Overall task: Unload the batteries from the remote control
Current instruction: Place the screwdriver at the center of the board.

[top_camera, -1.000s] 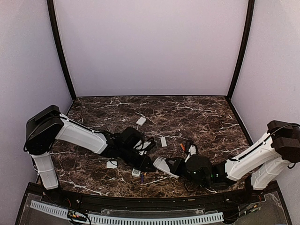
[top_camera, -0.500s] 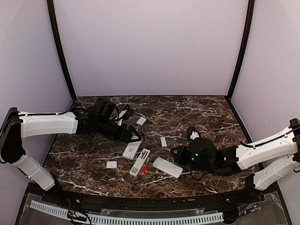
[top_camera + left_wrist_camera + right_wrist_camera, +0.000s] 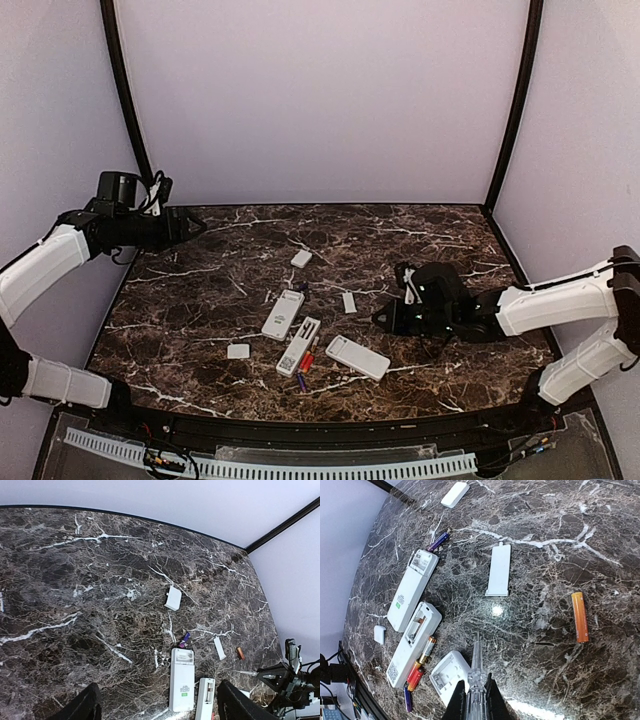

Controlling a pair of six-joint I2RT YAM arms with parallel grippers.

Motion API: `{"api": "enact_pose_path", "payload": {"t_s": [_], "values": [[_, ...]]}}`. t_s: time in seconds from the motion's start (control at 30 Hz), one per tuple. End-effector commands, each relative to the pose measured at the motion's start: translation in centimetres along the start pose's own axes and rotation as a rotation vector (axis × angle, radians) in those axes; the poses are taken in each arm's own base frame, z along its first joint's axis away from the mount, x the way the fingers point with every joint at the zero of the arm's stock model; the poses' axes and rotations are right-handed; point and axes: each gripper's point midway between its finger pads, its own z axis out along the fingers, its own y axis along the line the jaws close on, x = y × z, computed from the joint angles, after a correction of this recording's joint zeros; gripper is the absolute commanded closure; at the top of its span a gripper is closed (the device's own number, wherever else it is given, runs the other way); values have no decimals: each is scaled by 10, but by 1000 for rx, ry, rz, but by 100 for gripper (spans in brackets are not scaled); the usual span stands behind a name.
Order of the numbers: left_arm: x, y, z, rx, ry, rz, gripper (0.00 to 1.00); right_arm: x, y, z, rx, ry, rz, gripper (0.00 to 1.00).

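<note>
Right wrist cam shows the right gripper clamped on a thin screwdriver, orange battery loose on the table; top view barely does. Left gripper: wide open, empty.

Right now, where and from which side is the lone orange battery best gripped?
Take the orange battery across the middle of its barrel, coming straight down from above and closing on its two long sides. It lies flat on the table, alone, with bare marble either side. The right gripper is nearest but shut on a thin tool.
</note>
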Motion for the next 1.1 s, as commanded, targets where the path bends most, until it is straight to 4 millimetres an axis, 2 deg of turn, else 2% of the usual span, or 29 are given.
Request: {"api": "enact_pose_path", "payload": {"t_s": [0.0,0.13,0.23,0.43,0.63,0.83,0.9,0.97,1.0,1.03,1.07], "values": [[14,25,-13,-138,-19,51,20,6,7,11,-98,50,0,100],[13,27,-16,-151,-30,64,20,7,2,18,-91,57,16,98],[13,27,-15,-149,-27,65,19,7,-5,19,-72,49,31,86],[15,24,-13,-129,-19,58,19,3,-13,14,-32,27,37,53],[14,23,-14,-125,-23,56,19,-2,-21,4,12,4,31,33],[14,23,-14,-123,-27,55,19,-1,-25,-2,25,0,31,18],[14,15,-14,-81,-24,69,19,1,-25,-3,23,5,27,15],[16,-5,-12,13,-33,85,22,0,-22,-4,6,3,23,12],[23,-12,-10,50,-27,81,23,0,-18,-5,-13,5,19,11],[26,-31,-6,103,-36,117,23,0,-16,-6,-23,4,17,9],[35,-37,1,124,-16,120,23,0,-16,-6,-25,2,19,8]]}}
